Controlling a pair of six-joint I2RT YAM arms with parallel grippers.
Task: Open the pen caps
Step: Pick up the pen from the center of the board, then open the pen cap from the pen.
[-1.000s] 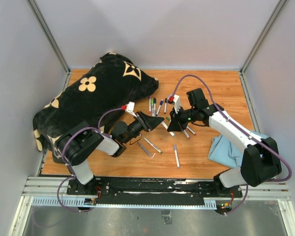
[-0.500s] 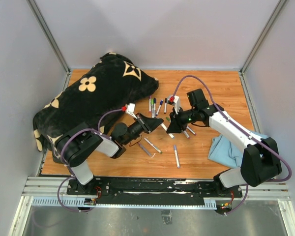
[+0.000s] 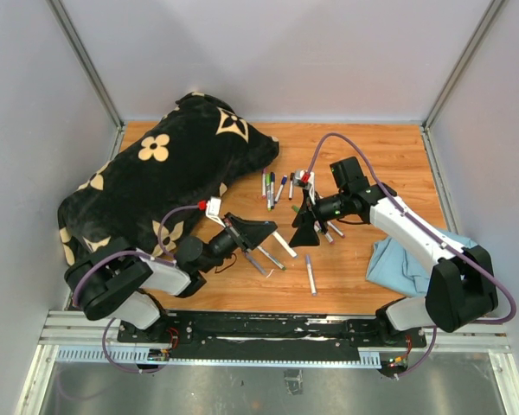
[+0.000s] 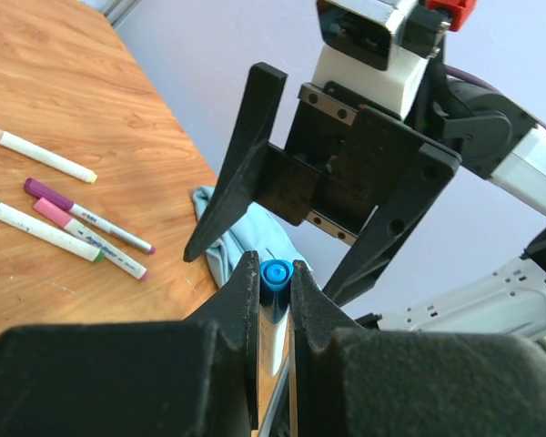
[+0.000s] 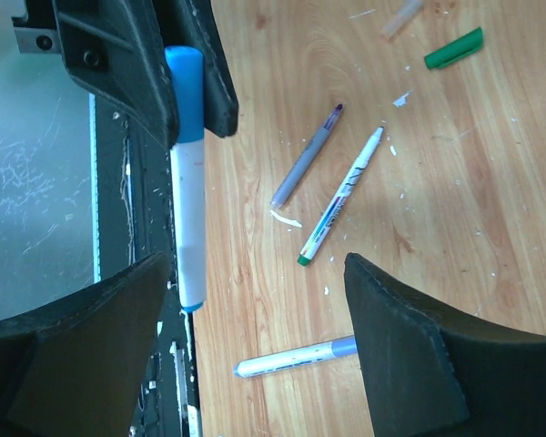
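Well inside the table (image 3: pixel 389 156) edges, left jaws clench the blue-capped marker (image 5: pixel 187 228); right jaws gape, clear of its cap (image 4: pixel 275 273).

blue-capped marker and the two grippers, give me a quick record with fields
left gripper: shut on the blue-capped marker
blue cap: on the marker, at the gripped end
barrel: white, sticking out of the grip
right gripper: open, nothing between its jaws, in front of the blue cap
loose on the table: green cap, two uncapped markers
task step: blue cap not yet pulled off
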